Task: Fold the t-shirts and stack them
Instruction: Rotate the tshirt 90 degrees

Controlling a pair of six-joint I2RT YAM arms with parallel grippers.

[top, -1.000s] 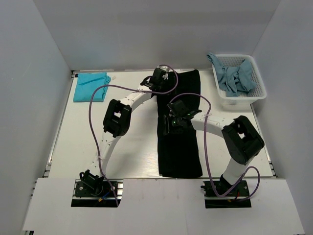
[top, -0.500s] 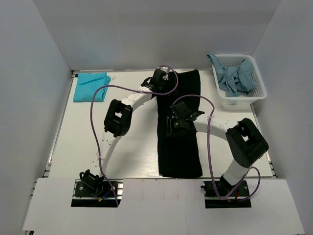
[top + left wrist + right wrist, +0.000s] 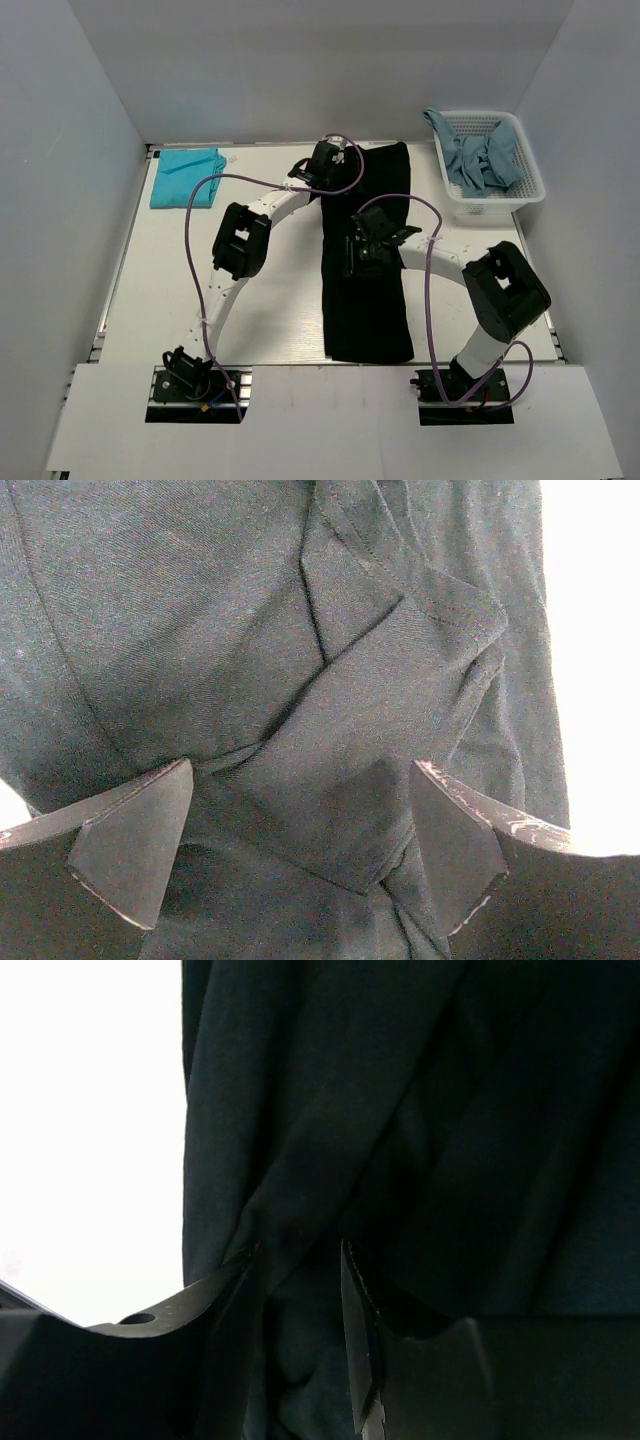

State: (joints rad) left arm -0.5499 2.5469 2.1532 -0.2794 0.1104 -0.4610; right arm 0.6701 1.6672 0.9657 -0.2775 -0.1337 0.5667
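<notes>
your right gripper (image 3: 358, 260) had slid a little to the right over the black t-shirt (image 3: 370, 320), and its fingers had drawn closer together. from the top, that shirt lay as a long folded strip down the table (image 3: 270, 300), with bare white surface to its left. the teal t-shirt (image 3: 185, 177) sat folded in the far left corner, and greyish-blue t-shirts (image 3: 480, 160) were heaped in the white mesh basket (image 3: 500, 205). at your left wrist, the left gripper (image 3: 300, 865) hung released, fingers wide over a creased knit fold. at your right wrist, the fingers were still part open over a soft ridge of black cloth near the shirt's edge.
</notes>
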